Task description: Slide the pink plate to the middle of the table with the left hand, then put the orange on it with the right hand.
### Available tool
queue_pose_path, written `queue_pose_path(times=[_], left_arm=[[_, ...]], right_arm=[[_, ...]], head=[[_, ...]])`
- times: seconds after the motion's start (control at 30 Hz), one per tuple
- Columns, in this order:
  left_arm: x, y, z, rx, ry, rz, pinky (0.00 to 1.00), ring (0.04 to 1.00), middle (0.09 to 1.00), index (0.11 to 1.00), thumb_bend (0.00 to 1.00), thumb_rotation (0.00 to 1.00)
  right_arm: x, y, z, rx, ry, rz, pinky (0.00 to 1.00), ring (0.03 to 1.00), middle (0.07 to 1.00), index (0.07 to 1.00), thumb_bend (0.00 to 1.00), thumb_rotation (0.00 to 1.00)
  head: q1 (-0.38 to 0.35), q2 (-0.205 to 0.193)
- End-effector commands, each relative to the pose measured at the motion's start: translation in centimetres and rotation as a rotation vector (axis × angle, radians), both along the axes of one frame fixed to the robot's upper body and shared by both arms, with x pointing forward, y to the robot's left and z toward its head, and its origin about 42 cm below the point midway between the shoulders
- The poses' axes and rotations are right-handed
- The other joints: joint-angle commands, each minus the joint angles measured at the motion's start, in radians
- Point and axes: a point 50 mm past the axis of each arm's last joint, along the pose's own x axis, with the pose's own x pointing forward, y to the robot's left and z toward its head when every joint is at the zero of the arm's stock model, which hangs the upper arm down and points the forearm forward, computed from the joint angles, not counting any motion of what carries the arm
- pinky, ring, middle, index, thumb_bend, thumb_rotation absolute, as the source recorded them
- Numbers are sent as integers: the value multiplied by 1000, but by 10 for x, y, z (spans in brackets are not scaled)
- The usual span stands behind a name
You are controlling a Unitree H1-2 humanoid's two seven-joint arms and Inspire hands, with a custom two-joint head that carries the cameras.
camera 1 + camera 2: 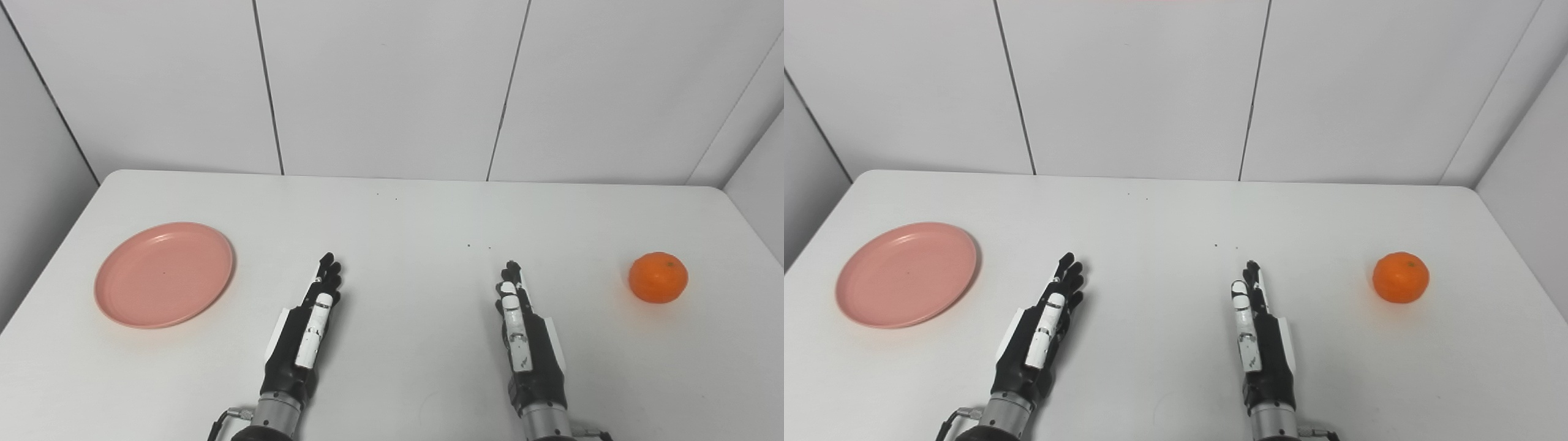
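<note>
My left hand point(303, 334) rests low over the white desk point(404, 214), fingers point(327, 275) stretched out straight and close together, holding nothing, pointing away from me and leaning slightly to the right. My right hand point(523, 340) lies the same way, fingers point(511, 282) extended and empty, pointing toward the far wall and tilted a touch to the left. The pink plate point(164, 274) sits flat on the desk, well to the left of my left hand, near the desk's left edge; it is round, so it has no long axis. The orange point(658, 277) stands well to the right of my right hand, its stem dimple facing up. Neither hand touches either thing.
</note>
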Motion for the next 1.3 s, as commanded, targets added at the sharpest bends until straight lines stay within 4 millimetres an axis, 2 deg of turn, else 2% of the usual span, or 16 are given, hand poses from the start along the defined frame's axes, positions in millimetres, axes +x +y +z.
queue_pose_path(times=[0.0,0.6,1.27], left_arm=[[-2,-2,10,-9,-50,-19,1000,1000,1000,1000,399,1000],[-4,-2,7,-4,-53,-10,1000,1000,1000,1000,403,1000],[-3,-2,6,-5,-48,-6,1000,1000,1000,1000,410,1000]], right_arm=[[-1,4,14,14,-70,9,1000,996,1000,1000,238,1000],[-3,5,11,21,-76,7,1000,998,1000,1000,228,1000],[-2,8,10,18,-77,3,1000,995,1000,1000,224,1000]], head=[[-2,-7],[10,-23],[5,-20]])
